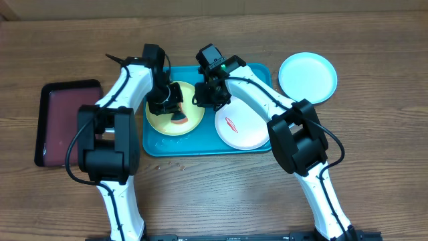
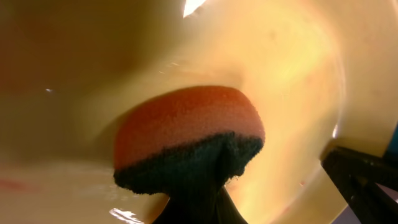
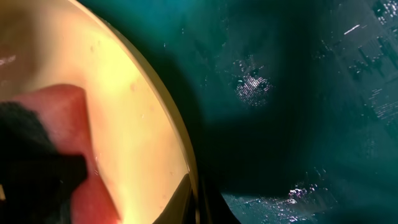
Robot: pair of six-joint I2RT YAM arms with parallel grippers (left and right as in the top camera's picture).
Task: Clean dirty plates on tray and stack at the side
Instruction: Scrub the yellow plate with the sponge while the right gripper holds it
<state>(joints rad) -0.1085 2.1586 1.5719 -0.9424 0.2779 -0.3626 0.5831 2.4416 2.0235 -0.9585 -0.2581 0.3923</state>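
The yellow-green plate (image 1: 160, 120) lies at the left of the turquoise tray (image 1: 200, 146). My left gripper (image 1: 172, 107) is shut on an orange sponge with a dark scrub side (image 1: 179, 119) and presses it on this plate. In the left wrist view the sponge (image 2: 186, 124) rests on the plate (image 2: 280, 74), held by the fingers (image 2: 193, 208). My right gripper (image 1: 204, 100) is shut on the plate's right rim (image 3: 186, 168), with its fingers (image 3: 198, 202) over the tray floor (image 3: 280, 93). The white plate (image 1: 249, 134), with a red smear, lies at the tray's right. The light blue plate (image 1: 307, 77) sits on the table outside the tray.
A black-rimmed maroon tray (image 1: 60, 114) stands at the far left of the wooden table. A few small crumbs (image 1: 175, 163) lie on the table just in front of the turquoise tray.
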